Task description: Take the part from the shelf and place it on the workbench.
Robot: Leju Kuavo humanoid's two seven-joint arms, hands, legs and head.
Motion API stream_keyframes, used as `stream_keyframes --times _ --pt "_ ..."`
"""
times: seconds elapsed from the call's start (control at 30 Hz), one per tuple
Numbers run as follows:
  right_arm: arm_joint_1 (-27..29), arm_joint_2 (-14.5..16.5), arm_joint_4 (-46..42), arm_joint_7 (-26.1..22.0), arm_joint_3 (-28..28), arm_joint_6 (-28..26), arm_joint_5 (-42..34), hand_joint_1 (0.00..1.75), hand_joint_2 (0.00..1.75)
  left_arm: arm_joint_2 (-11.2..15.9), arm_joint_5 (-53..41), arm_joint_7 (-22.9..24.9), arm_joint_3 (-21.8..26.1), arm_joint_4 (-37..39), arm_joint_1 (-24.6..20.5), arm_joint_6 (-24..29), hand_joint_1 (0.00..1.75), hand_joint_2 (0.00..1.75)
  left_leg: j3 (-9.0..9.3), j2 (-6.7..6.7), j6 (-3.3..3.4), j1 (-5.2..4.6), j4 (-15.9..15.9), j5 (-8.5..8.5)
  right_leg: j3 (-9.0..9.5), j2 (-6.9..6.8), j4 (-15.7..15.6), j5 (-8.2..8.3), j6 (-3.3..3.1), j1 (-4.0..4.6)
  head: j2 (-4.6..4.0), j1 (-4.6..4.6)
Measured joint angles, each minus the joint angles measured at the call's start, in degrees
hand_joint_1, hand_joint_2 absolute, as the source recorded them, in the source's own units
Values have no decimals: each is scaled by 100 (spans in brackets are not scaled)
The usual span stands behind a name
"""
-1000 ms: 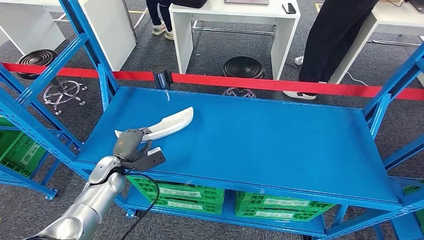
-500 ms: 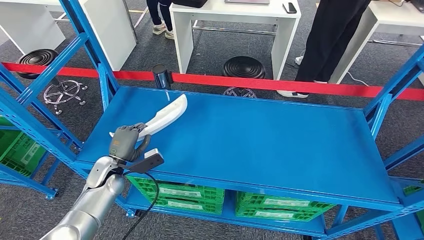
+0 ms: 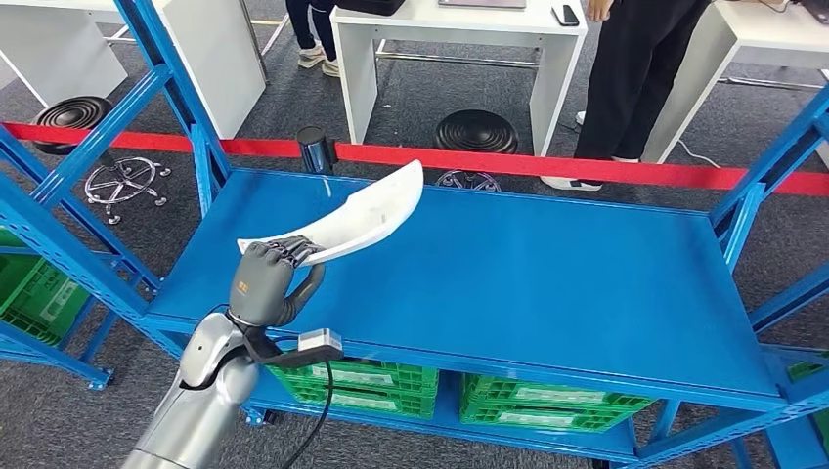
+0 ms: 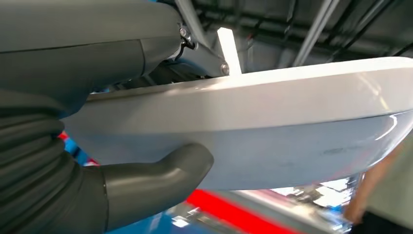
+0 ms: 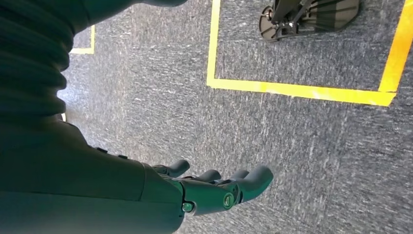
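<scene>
The part is a long, curved white plastic piece [image 3: 357, 217]. My left hand [image 3: 267, 281] grips it at its near end and holds it lifted above the left part of the blue shelf [image 3: 547, 283], its far tip raised. The left wrist view shows the white part [image 4: 272, 136] close up, with my thumb [image 4: 160, 180] pressed under it. My right hand [image 5: 214, 187] hangs over grey carpet with its fingers apart and nothing in them.
Blue shelf uprights [image 3: 166, 78] stand at the left and right. Green crates [image 3: 342, 376] sit on the lower level. Behind a red barrier tape [image 3: 547, 166] are white desks [image 3: 459, 39], black stools [image 3: 476, 130] and a person's legs [image 3: 635, 88].
My left hand has turned the white part while staying about where it was. A person behind the tape has shifted.
</scene>
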Motion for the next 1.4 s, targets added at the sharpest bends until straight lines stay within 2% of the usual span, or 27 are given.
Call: stream_keyframes --times 0.4,0.47,0.6,0.7,1.0,1.17,1.27,1.4 --pt "-5 0 0 4 0 13 12 0 175 11 165 -43 -10 -50 19 -192 175 175 0 0 0 0 0 0 0 0 0 0 0 0 0 0" --pt "-12 0 0 5 0 49 26 0 175 27 467 -79 -38 -123 49 -566 175 175 1 0 0 0 0 0 1 0 0 0 0 0 0 0" --pt "-38 0 0 36 0 109 96 0 175 70 1421 -110 -132 -332 163 -1685 175 175 1 0 0 0 0 0 1 1 0 0 0 0 0 0" --pt "-57 0 0 11 0 120 142 0 175 101 1742 -117 -165 -477 250 -2084 175 175 1 0 0 0 0 0 1 0 0 0 0 0 0 0" --pt "-72 0 0 -38 1 125 152 0 175 175 1822 -118 -247 -658 343 -2197 175 175 1 0 0 0 -1 0 2 -1 0 0 0 0 0 0" --pt "-72 0 0 -354 4 290 170 0 175 242 2111 -118 -293 -890 410 -2619 175 175 2 0 0 0 -1 0 1 0 0 -1 0 0 0 0" --pt "-68 0 -1 -469 4 347 144 0 175 296 2176 -118 -367 -1059 440 -2747 175 175 0 -1 9 -10 7 -6 3 -2 -9 1 3 -19 0 -2" --pt "-66 0 0 -335 4 121 145 0 175 351 2224 -119 -436 -1164 433 -2767 175 175 0 -1 30 -36 17 -14 4 -3 -13 4 21 -57 0 -2"
